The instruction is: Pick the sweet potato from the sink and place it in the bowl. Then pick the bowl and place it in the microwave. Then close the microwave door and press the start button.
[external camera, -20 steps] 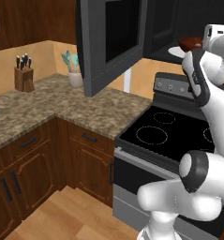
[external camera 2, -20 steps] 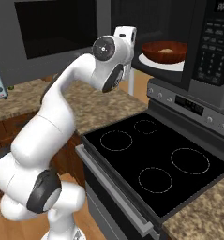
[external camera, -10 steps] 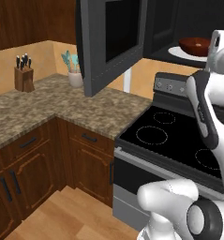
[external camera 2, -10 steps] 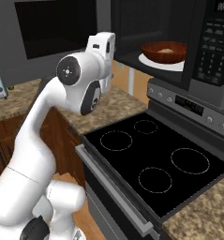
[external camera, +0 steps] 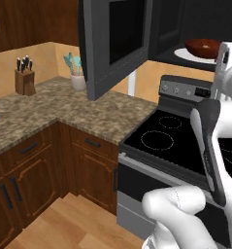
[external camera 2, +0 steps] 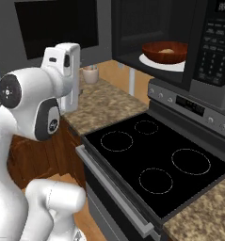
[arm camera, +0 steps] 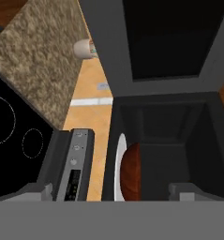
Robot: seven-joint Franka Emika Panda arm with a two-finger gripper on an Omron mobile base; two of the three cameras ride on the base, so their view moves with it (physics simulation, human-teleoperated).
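Bowl (arm camera: 131,171) sits inside the microwave (arm camera: 179,136), ahead of the spread, empty claw (arm camera: 111,190).

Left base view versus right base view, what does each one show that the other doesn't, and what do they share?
The left base view alone takes in the knife block on the corner counter, the wooden cabinet doors below it and the floor. The right base view alone takes in the microwave's button panel and the pale sweet potato lying inside the bowl. Both share the open microwave door, the bowl on the white turntable plate, the black stove top, the utensil crock and the granite counter.
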